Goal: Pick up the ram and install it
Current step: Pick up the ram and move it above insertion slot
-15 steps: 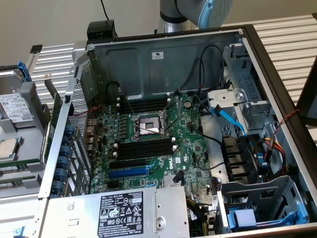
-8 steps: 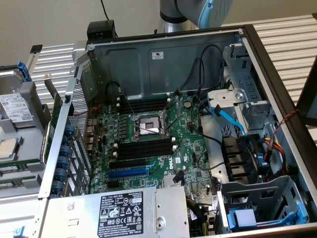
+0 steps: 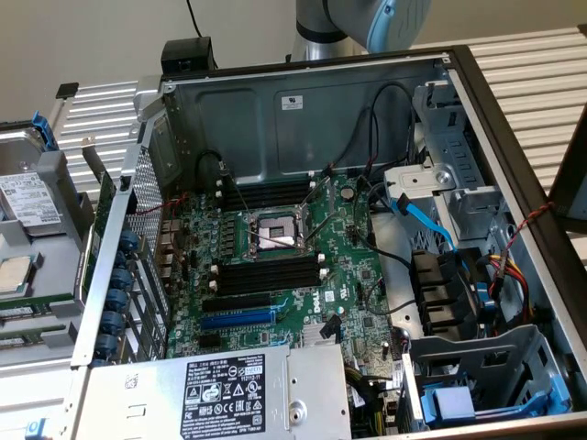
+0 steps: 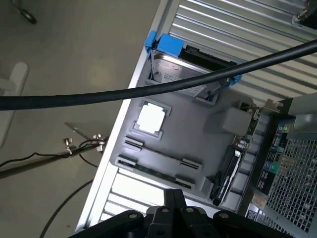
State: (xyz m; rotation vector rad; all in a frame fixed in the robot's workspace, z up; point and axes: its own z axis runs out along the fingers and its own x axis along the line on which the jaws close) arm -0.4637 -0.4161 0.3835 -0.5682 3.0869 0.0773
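In the exterior view you see an open computer case (image 3: 303,101) lying on a ribbed metal counter (image 3: 523,64). Its green motherboard (image 3: 353,275) carries a CPU socket (image 3: 273,231) in the middle. Black memory slots (image 3: 271,273) sit just beside the socket on the near side, and a blue expansion slot (image 3: 237,319) lies nearer still. A labelled power supply (image 3: 220,394) sits along the near edge, and a blue cable (image 3: 417,215) runs on the exterior view's right. In the wrist view you'll find a grey tray (image 4: 198,134) holding a processor (image 4: 150,119). Beside the processor is a hard drive (image 4: 185,74) in a blue bracket, with a black cable (image 4: 124,91) crossing in front.
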